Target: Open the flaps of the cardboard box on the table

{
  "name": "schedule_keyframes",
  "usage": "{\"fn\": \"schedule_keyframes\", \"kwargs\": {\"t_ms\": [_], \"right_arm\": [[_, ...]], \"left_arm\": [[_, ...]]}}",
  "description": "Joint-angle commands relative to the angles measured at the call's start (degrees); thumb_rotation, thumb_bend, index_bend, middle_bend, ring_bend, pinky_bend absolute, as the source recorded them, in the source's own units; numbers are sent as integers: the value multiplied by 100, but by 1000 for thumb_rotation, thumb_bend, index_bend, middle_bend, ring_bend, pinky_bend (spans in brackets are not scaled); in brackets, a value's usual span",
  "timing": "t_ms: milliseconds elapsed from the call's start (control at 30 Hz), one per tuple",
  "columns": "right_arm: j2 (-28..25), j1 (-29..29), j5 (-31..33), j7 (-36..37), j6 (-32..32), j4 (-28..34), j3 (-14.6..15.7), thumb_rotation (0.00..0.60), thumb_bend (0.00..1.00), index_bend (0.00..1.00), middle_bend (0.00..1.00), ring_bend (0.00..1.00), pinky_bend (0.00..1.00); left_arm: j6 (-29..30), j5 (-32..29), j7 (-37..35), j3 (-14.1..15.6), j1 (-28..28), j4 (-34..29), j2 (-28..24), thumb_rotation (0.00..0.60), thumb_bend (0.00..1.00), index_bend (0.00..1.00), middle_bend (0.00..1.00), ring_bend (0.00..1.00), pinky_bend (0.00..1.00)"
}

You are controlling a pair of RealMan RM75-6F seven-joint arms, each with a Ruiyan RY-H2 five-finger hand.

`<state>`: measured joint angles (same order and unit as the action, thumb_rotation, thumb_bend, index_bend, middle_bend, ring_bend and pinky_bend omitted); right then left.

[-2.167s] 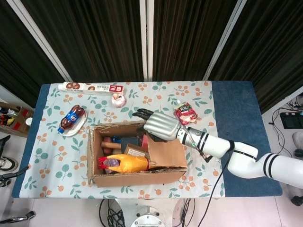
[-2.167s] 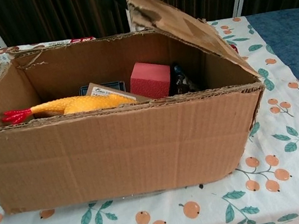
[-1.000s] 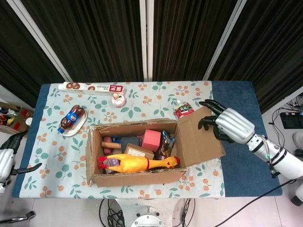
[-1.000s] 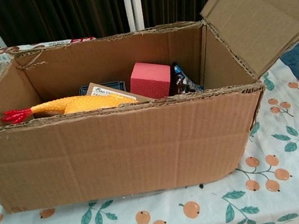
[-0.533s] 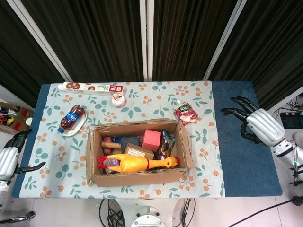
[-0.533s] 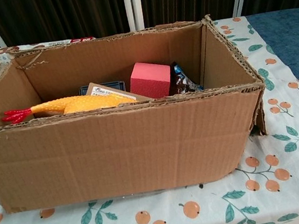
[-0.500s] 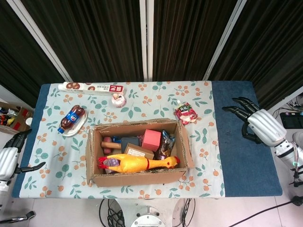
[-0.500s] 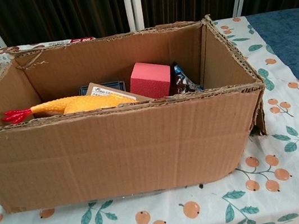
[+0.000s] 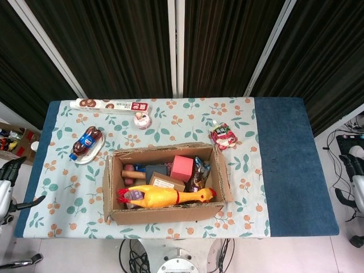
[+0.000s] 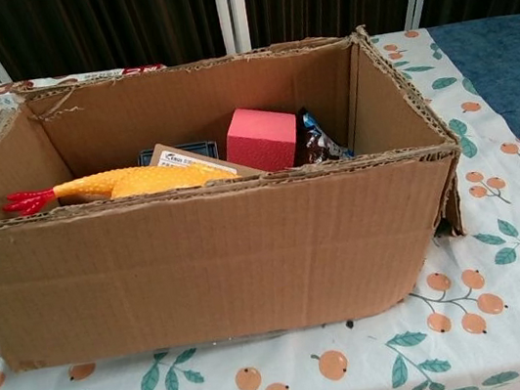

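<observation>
The cardboard box (image 9: 165,214) stands at the table's front middle with its top open; in the chest view the box (image 10: 211,262) fills the frame. Its right flap (image 9: 223,181) hangs down outside the right wall, and the same flap (image 10: 448,203) shows in the chest view. Inside lie a yellow rubber chicken (image 9: 165,197), a pink block (image 9: 182,168), a small carton (image 9: 162,182) and a dark snack bag (image 9: 199,170). My left hand (image 9: 4,196) is off the table at the far left edge, my right hand (image 9: 355,181) off the far right edge. Both hold nothing, fingers apart.
A cola bottle on a plate (image 9: 86,142) sits left of the box. A long biscuit box (image 9: 111,105) and a small cup (image 9: 142,120) are at the back. A red snack bag (image 9: 223,136) lies behind the box's right corner. Blue cloth (image 9: 287,159) covers the table's right end.
My right hand lifted the right flap outward, let it go and pulled back off the table's right edge. The flap dropped down the box's side. My left hand drew slightly to the right.
</observation>
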<state>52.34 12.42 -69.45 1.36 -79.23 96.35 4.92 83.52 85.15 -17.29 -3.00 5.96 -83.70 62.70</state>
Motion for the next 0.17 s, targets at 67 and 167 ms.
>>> {"fn": "schedule_keyframes", "kwargs": {"t_ms": [67,167], "right_arm": [[672,-501,74,-39,-446,-242,-121,600,275,0,0,0,0],[846,-539,-74,-54,-562,-333,-249,600,283,0,0,0,0]], "left_arm": [[100,80,-106,7,-32,143,67,476,0,3,80,69,165],[155,148,-116,17,-31,286,123,475,0,2,79,69,165]]}}
